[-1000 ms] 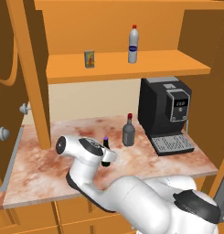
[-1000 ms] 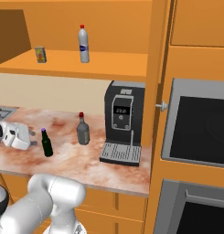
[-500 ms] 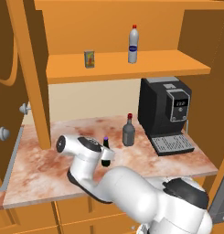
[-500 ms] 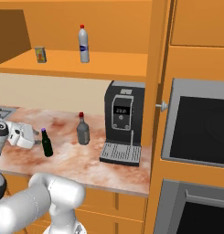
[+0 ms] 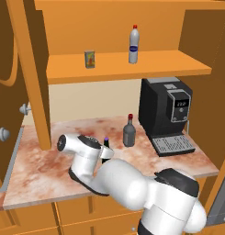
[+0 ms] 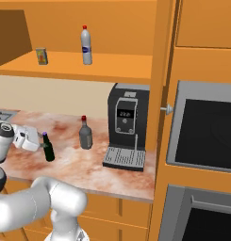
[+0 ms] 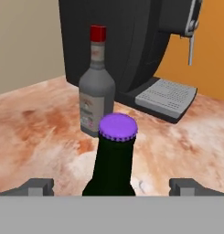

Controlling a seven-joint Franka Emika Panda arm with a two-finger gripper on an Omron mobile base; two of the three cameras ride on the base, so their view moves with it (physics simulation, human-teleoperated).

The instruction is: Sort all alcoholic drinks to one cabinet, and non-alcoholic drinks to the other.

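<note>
Gripper (image 7: 111,185) spread wide around beer bottle (image 7: 112,162), fingertips (image 7: 38,186) clear of glass; grey bottle (image 7: 97,87) just behind, bare surface (image 7: 35,132) alongside

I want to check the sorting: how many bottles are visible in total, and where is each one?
3. A white bottle stands on the open shelf. A grey bottle and a dark bottle stand on the counter, the dark one between the fingers.
</note>
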